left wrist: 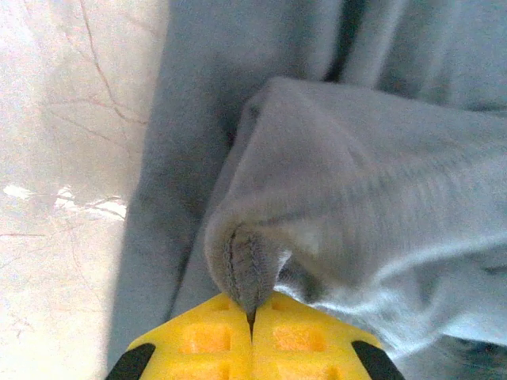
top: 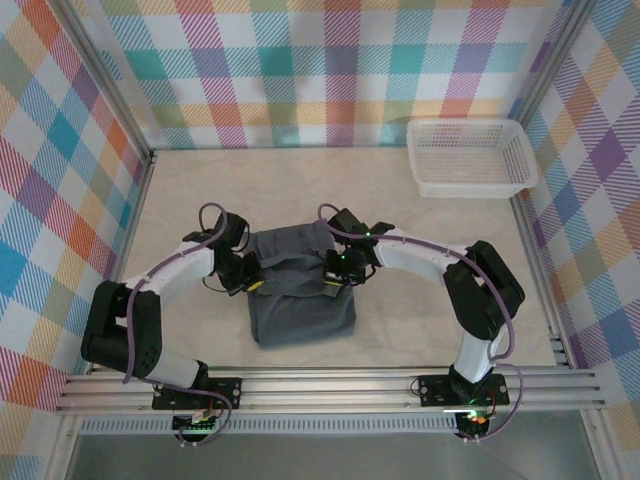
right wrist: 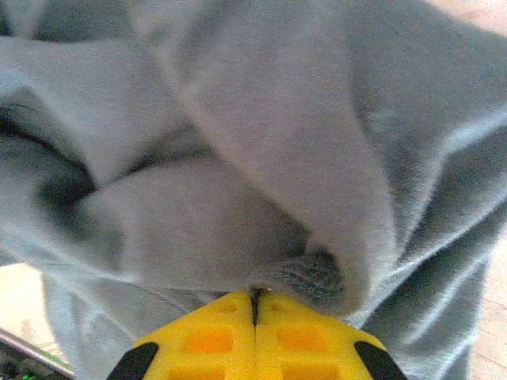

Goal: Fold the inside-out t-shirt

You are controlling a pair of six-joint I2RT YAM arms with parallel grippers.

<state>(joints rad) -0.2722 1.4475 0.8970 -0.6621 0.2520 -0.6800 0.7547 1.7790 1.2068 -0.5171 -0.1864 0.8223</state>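
On t-shirt (top: 300, 312) edges, both pincers (top: 252, 284) (top: 332, 284) clamped

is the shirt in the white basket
No, the t-shirt lies on the table, well apart from the basket in the far right corner.

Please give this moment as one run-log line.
left gripper: shut on t-shirt fold | right gripper: shut on t-shirt fold | t-shirt: partly folded | basket: far right, apart

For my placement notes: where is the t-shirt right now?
Top view: the t-shirt lies mid-table between the arms, pinched at its sides by the left gripper and right gripper.
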